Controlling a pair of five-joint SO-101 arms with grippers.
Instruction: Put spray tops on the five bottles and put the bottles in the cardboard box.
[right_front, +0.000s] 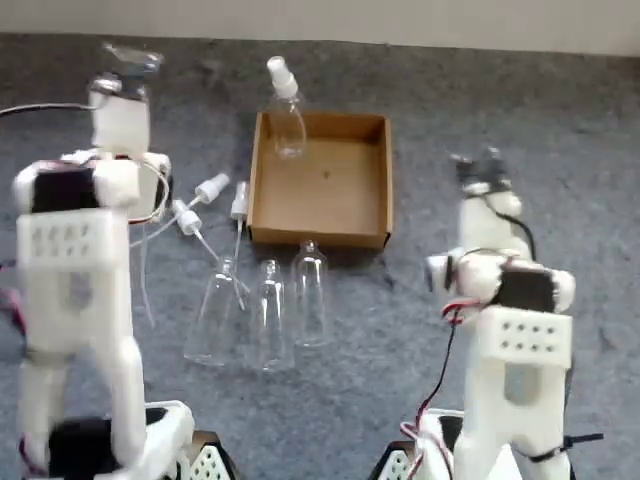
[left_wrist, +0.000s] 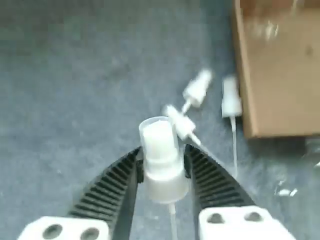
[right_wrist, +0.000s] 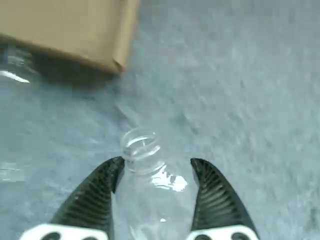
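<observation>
On the grey carpeted tabletop (right_front: 480, 90) the brown cardboard box (right_front: 330, 185) contains one capped clear plastic bottle (right_front: 288, 130); three uncapped bottles (right_front: 268, 315) rest near its front wall; the right pincer (right_wrist: 157, 167) grips a fifth clear bottle (right_wrist: 150, 187); the left pincer (left_wrist: 162, 155) is closed on a white spray top (left_wrist: 160, 142).

Capped bottle (right_front: 288, 125) in box (right_front: 318, 237); three bottles (right_front: 268, 315) before it; spray tops (right_front: 212, 187) left.

Five bottles – one capped bottle (right_front: 288, 125), three open bottles (right_front: 215, 315), one held bottle (right_wrist: 145, 167). Five spray tops – one fitted top (right_front: 281, 76), one held top (left_wrist: 160, 150), and what look like three loose tops (right_front: 211, 187), their thin tubes crossing so the count is hard to fix. One cardboard box (right_front: 372, 135). Two arms: left arm (right_front: 75, 250), right arm (right_front: 515, 310)
</observation>
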